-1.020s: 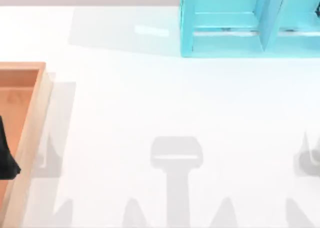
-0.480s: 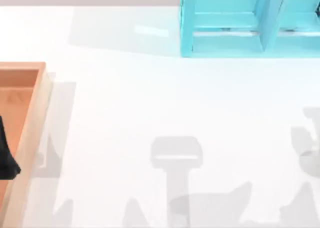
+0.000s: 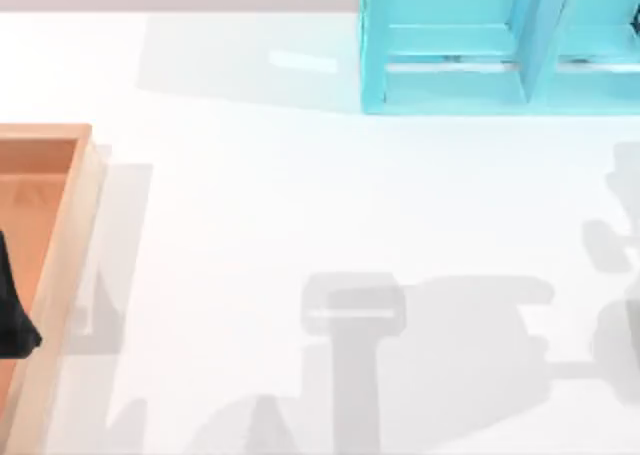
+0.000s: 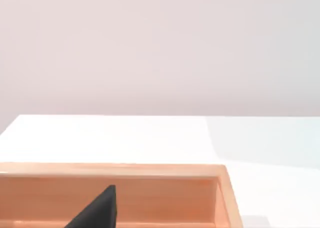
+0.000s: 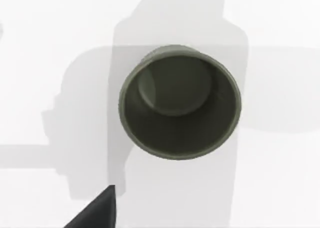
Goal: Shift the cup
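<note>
Right wrist cam looks straight down into the cup (image 5: 180,101) — dark olive, upright, empty, standing on the white table (image 5: 280,178) in arm shadow. A dark fingertip (image 5: 95,210) shows near it, not touching; can't tell if right gripper is open or closed.

Left gripper (image 3: 12,310) sits over the wooden tray (image 3: 62,265) at the table's left edge — its state can't be told either. Blue shelf (image 3: 450,50) at the far edge, toward the right.

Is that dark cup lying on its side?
No, the cup stands upright on the white table, its open mouth facing the right wrist camera.
</note>
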